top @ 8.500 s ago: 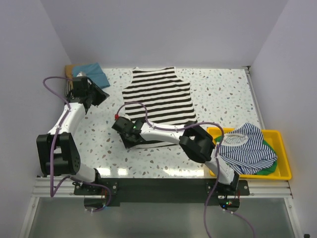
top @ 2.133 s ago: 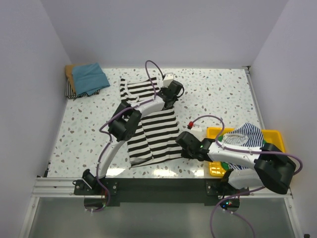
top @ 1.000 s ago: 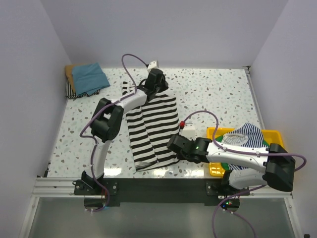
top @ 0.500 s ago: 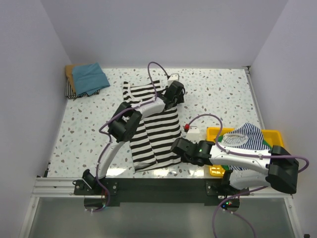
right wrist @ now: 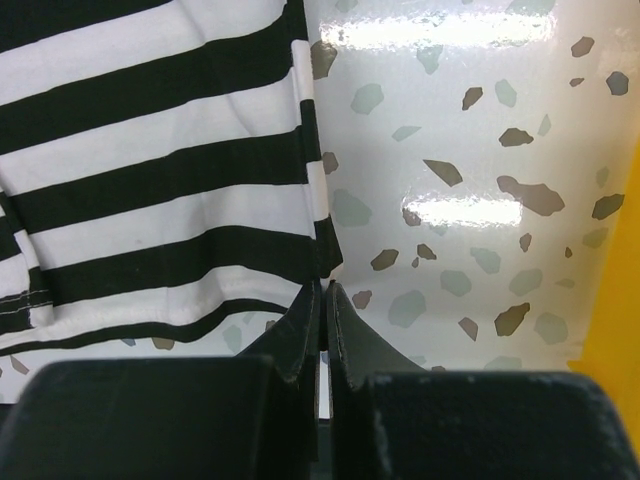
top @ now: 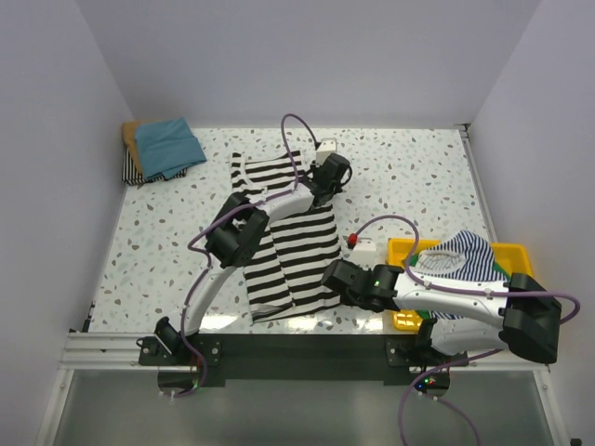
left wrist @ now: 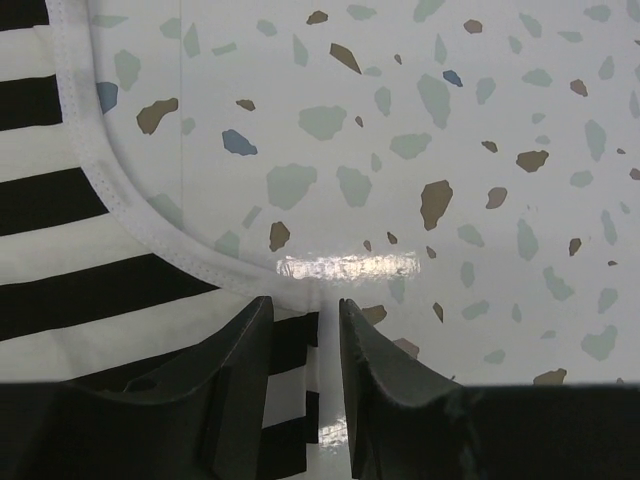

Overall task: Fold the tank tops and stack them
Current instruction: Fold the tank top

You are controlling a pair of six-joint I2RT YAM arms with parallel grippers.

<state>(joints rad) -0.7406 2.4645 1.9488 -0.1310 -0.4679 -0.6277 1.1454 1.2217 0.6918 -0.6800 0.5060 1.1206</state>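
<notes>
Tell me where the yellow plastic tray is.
Top view: the yellow plastic tray sits at the speckled table's near right corner, under a blue-striped tank top.

- Robot lab test cell, not a home: plain pale walls point(top: 307, 65) box in the speckled tabletop point(top: 418, 167) on three sides.
- Two white jointed arms, left arm point(top: 237, 237) and right arm point(top: 446, 297), bolted to an aluminium rail point(top: 102, 348) along the bottom of the frame.
- Loose purple cables point(top: 284, 130) loop off them.
- Wrist views look past each arm's own claw: left claw point(left wrist: 300, 325), right claw point(right wrist: 322, 300).
</notes>
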